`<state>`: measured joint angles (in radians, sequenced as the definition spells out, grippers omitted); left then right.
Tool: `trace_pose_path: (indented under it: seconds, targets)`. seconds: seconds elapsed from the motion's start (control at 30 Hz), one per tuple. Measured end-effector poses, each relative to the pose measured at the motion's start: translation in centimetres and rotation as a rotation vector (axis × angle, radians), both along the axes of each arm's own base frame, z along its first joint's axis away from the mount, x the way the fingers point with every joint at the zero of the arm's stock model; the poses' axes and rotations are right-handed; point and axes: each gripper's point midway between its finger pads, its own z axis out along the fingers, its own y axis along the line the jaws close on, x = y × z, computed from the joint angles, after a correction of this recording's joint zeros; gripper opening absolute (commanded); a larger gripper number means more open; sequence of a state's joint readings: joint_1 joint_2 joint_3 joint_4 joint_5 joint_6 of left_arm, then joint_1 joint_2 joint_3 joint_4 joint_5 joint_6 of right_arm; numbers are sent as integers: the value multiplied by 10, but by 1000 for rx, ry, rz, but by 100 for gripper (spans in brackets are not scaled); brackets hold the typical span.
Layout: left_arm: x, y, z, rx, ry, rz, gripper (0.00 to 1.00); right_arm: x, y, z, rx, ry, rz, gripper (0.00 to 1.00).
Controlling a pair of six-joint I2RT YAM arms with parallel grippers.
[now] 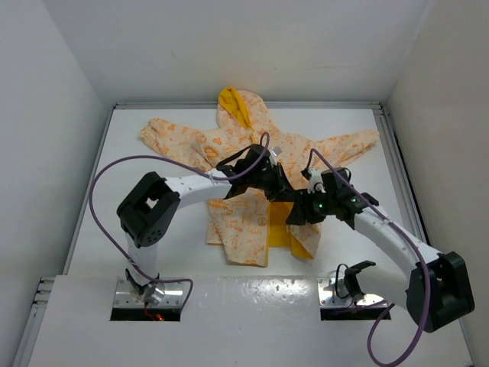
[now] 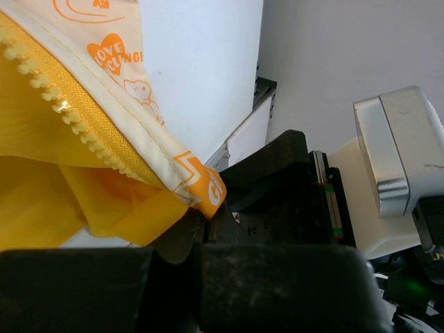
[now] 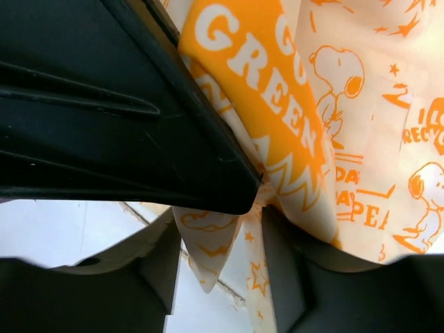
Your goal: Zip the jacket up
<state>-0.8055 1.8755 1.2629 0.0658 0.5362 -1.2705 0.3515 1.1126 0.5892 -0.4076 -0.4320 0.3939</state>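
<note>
The jacket lies spread on the white table, hood at the back and sleeves out, with the yellow lining of its right front panel turned up. My left gripper is over the jacket's middle, shut on a lower front corner beside the yellow zipper teeth; the jaws pinch the fabric. My right gripper is just to the right of it. In the right wrist view its fingers stand apart around a hanging fold of printed fabric, under the left gripper's black body.
White walls enclose the table at the left, back and right. A purple cable loops off the left arm, and another runs along the right arm. The two wrists are close together over the jacket.
</note>
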Motion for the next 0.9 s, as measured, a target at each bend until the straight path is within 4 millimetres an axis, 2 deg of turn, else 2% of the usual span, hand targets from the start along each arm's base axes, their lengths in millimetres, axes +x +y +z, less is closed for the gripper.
trace_pose_path:
  seconds: [0.03, 0.13, 0.3, 0.43, 0.6, 0.67, 0.9]
  targets:
    - [0, 0, 1, -2, 2, 0, 0, 2, 0, 0, 3, -7, -7, 39]
    - [-2, -2, 1, -5, 7, 0, 0, 1, -2, -1, 5, -9, -16, 30]
    - [-3, -2, 1, -3, 3, -5, 0, -2, -2, -1, 23, -11, -8, 26]
    - [-2, 0, -1, 6, -8, -8, 0, -6, 2, 2, 50, -6, 15, 31]
    - [-3, 1, -4, 19, -18, -15, 0, -9, 5, 6, 86, 5, 32, 29]
    - [-1, 3, -6, 24, -19, -13, 0, -9, 6, 7, 99, 12, 27, 34]
    - [2, 6, -7, 32, -23, -7, 0, -8, 4, 12, 141, 28, 13, 33]
